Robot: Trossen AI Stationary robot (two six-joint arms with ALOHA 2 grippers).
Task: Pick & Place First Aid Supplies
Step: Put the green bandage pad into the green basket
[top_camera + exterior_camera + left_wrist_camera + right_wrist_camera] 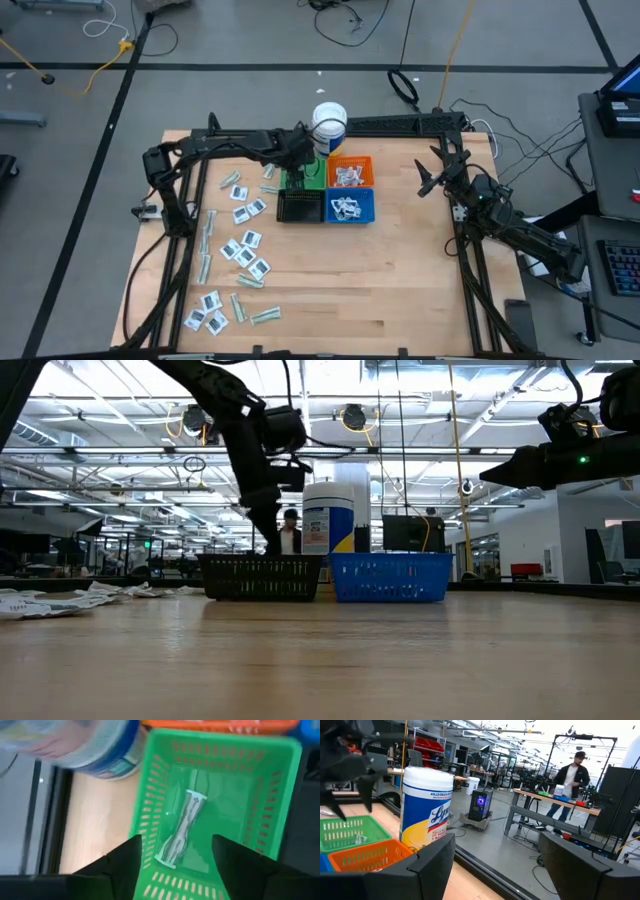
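My left gripper (176,867) hangs open over the green bin (215,742), which stands far of centre (316,180). A slim pale-green strip (182,827) lies slanted inside that bin, between and beyond the two fingers, and neither finger touches it. Many more white sachets and green strips (240,250) lie scattered on the table's left half. My right gripper (432,172) waits open at the table's right side, held well above the top, with nothing between its fingers (432,865).
The orange bin (350,159) and the blue bin (369,208) hold white sachets; the black bin (298,208) stands near of the green one. A white tub with a blue label (329,122) stands just beyond the bins. Bare wood lies near and right.
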